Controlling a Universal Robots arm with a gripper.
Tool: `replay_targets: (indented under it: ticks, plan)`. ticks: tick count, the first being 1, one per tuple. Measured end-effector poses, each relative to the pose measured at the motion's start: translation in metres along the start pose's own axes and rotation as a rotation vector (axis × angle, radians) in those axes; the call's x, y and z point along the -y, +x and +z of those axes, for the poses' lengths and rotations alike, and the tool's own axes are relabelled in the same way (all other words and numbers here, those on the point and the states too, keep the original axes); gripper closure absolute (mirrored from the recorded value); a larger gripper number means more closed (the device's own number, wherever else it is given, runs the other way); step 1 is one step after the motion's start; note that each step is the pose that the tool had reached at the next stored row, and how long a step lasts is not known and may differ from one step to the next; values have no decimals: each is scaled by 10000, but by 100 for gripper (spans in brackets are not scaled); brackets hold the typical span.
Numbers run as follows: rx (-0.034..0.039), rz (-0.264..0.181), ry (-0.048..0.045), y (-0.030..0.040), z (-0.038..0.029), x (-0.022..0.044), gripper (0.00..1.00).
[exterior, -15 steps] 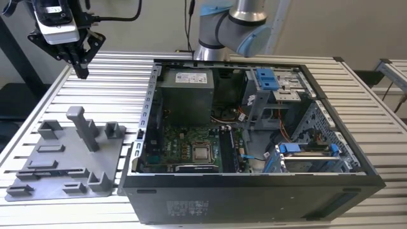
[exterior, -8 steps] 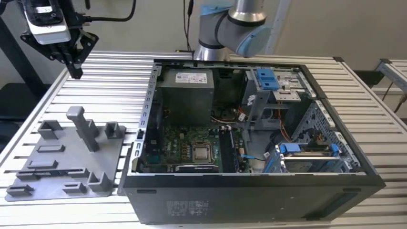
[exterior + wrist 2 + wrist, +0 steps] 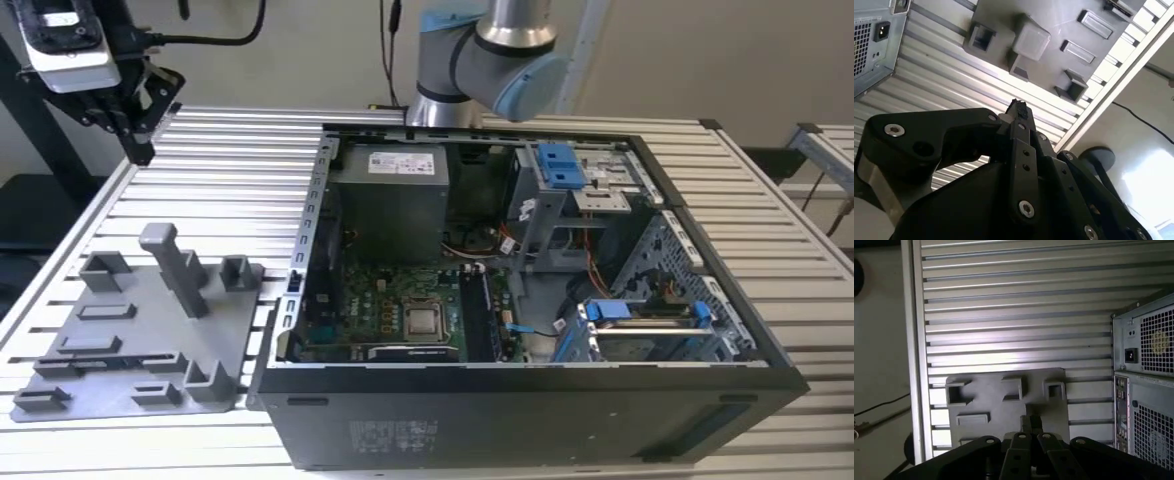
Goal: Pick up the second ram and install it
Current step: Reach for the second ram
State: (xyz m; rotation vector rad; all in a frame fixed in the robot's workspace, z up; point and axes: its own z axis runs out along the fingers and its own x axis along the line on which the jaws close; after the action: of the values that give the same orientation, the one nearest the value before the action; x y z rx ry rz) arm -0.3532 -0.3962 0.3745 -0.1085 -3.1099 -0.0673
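Observation:
My gripper [image 3: 139, 152] hangs high over the far part of the grey holder plate on the exterior view's left, fingers pointing down and shut with nothing between them. In both wrist views the closed fingertips [image 3: 1016, 107] [image 3: 1030, 423] point toward the grey holder plate [image 3: 1054, 35] [image 3: 1004, 402], well above it. The plate [image 3: 134, 330] lies beside the open computer case [image 3: 534, 300]. A long dark stick [image 3: 469, 312] stands in the memory slots next to the processor. I cannot tell whether it is the second ram.
The plate carries upright grey blocks, the tallest [image 3: 174, 265] near its middle. The arm's base [image 3: 481, 60] stands behind the case. The case's rear panel [image 3: 1146, 365] [image 3: 874, 40] faces the gripper's side. The grey holder plate lies under the gripper.

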Motion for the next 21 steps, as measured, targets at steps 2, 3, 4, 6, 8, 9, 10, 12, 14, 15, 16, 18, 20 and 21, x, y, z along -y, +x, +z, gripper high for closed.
replay_targets:
  ticks: [2, 3, 4, 6, 8, 9, 10, 12, 14, 15, 16, 18, 20, 21]
  plan:
    - [-1, 0, 0, 66, 4, 5, 89]
    - [0, 0, 0, 102, 6, 8, 89]
    - [-1, 0, 0, 141, 8, 10, 89]
    - [-1, 0, 0, 216, 13, 15, 89]
    - [-1, -1, 0, 289, 17, 21, 89]
    - [0, -2, 0, 324, 20, 24, 89]
    - [-1, -1, 0, 357, 22, 26, 89]
    - [-1, -1, 0, 412, 25, 29, 89]
    - [-1, -2, 0, 468, 28, 34, 89]
    - [2, -7, -1, 499, 30, 36, 89]
    - [1, -14, 0, 521, 30, 37, 89]
    - [1, -26, 1, 540, 30, 39, 89]
    - [1, -28, 1, 543, 30, 39, 89]
    - [2, -29, 1, 544, 30, 39, 89]
